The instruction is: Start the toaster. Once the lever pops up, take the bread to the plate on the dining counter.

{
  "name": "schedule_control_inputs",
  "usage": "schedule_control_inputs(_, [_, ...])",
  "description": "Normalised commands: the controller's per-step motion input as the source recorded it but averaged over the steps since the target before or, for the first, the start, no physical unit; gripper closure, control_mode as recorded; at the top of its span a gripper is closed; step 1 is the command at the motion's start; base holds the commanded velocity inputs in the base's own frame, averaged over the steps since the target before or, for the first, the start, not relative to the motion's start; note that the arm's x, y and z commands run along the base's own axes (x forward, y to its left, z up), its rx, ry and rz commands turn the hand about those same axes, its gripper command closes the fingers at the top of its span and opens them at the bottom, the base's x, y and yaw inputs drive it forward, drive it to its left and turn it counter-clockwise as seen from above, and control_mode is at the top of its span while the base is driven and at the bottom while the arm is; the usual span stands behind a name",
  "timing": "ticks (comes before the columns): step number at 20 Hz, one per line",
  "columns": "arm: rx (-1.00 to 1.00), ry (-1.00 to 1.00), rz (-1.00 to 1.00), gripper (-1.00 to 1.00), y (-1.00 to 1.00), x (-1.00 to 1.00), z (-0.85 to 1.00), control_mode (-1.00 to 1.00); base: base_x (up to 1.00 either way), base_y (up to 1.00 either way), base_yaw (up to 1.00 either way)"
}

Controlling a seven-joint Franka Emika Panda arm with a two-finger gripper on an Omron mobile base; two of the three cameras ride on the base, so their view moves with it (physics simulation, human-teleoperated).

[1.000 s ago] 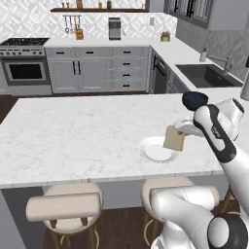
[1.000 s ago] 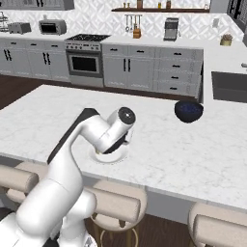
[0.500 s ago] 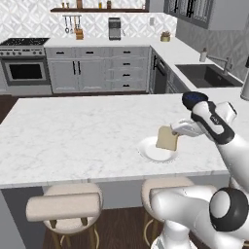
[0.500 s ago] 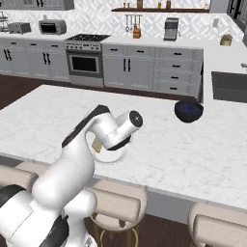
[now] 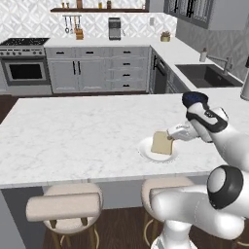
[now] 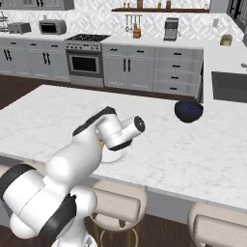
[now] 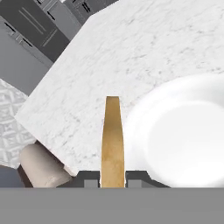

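Bread [image 5: 162,143] is hanging edge-up over the plate [image 5: 146,151], pinched between the two fingertips of the gripper [image 7: 112,178], which is clamping its side edge. The gripper is likely lowering it upright onto the plate, which is sitting near the dining counter's [image 5: 73,136] front edge.

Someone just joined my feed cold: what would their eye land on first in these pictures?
First, the bread, pinched on edge by the gripper over the white plate near the front edge of the dining counter. Next, the white arm bulking large in the right base view. Then the dark blue bowl farther back on the counter.
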Motion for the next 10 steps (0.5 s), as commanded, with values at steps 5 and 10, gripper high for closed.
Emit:
schedule_control_inputs(5, [0.00, 0.00, 0.05, 1.00, 0.00, 0.11, -0.34, -1.00, 0.00, 0.00, 0.00])
schedule_control_inputs(10, [0.00, 0.00, 0.04, 1.00, 0.00, 0.37, -0.23, -1.00, 0.00, 0.00, 0.00])
